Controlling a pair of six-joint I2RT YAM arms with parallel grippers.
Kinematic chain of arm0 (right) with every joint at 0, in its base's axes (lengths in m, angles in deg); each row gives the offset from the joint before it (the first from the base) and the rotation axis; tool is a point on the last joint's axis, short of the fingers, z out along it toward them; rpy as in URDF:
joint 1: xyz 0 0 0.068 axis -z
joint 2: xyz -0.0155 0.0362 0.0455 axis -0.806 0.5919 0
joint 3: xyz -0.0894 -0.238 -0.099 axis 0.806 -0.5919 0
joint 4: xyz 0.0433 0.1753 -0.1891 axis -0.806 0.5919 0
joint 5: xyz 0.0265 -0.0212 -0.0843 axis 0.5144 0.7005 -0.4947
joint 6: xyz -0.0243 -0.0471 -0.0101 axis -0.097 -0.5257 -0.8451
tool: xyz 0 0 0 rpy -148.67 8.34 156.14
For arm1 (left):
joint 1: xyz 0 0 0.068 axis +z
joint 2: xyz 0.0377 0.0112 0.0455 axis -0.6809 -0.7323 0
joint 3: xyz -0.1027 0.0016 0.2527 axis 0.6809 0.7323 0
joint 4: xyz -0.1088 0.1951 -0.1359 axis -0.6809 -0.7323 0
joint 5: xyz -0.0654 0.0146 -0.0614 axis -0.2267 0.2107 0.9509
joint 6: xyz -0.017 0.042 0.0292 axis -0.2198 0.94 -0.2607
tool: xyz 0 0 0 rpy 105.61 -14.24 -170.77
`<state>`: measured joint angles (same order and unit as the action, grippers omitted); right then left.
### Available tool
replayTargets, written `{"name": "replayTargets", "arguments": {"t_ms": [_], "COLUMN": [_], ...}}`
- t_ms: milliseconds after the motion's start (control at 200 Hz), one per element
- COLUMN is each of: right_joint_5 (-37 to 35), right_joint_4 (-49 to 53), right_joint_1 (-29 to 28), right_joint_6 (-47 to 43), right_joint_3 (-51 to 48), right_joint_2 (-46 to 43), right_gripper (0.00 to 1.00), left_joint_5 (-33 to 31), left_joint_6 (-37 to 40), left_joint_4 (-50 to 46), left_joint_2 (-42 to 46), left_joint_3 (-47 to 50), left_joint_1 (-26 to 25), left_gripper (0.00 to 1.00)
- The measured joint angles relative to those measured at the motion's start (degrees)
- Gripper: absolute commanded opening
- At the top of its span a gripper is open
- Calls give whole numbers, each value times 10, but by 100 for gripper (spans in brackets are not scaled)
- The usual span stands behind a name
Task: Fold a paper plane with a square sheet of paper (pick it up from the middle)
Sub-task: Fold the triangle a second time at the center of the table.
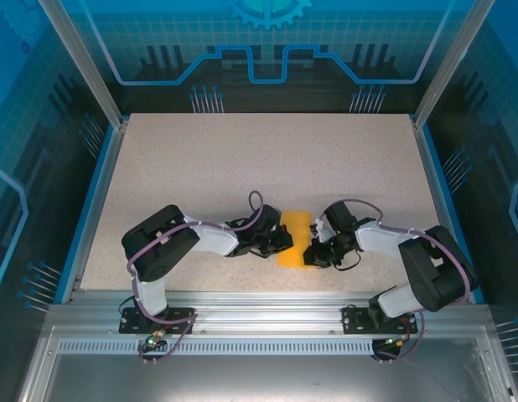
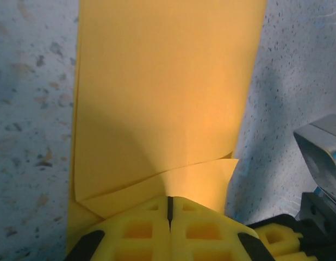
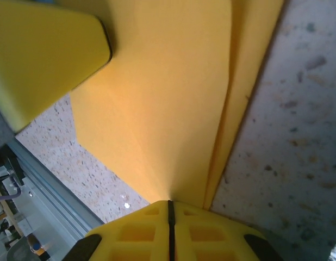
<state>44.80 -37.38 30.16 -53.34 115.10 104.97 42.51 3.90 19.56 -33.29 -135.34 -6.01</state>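
Observation:
The square sheet of paper (image 1: 292, 234) is orange-yellow and folded into a narrow strip of layers, lying on the table between both arms. My left gripper (image 1: 282, 243) meets its left edge and my right gripper (image 1: 310, 249) its right edge. In the left wrist view the yellow jaws of the left gripper (image 2: 169, 202) are shut on a lifted flap of the paper (image 2: 168, 81). In the right wrist view the right gripper (image 3: 169, 205) is shut on a raised layer of the paper (image 3: 168, 109). One left fingertip (image 3: 43, 54) rests over the middle of the left edge. The paper plane is still unfinished.
The speckled beige table (image 1: 267, 159) stretches beyond the paper. A grey aluminium rail (image 1: 267, 306) runs along the near edge, also showing as the rail (image 3: 43, 179) below the right gripper. Blue-lit walls (image 1: 41, 167) enclose the cell. The right arm's metal body (image 2: 320, 152) sits beside the paper.

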Motion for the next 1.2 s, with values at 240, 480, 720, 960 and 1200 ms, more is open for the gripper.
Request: {"name": "replayTargets", "arguments": {"t_ms": [240,480,720,960,1200], "right_joint_5": [8,20,39,40,38], "right_joint_4": [14,-8,-21,-66,-87], "right_joint_1": [-2,-6,-4,0,0], "right_joint_6": [-1,-1,-1,3,7], "right_joint_3": [30,73,72,37,-8], "right_joint_2": [-26,56,108,86,43], "right_gripper": [7,8,8,9,11], "left_joint_5": [-2,-2,-2,-5,-4], "left_joint_6": [-1,-1,0,0,-2], "left_joint_4": [-2,-4,-7,-8,-9], "left_joint_2": [0,0,0,0,-3], "left_joint_3": [0,-1,-1,-1,-5], "left_joint_1": [0,0,0,0,0], "left_gripper": [0,0,0,0,0]}}
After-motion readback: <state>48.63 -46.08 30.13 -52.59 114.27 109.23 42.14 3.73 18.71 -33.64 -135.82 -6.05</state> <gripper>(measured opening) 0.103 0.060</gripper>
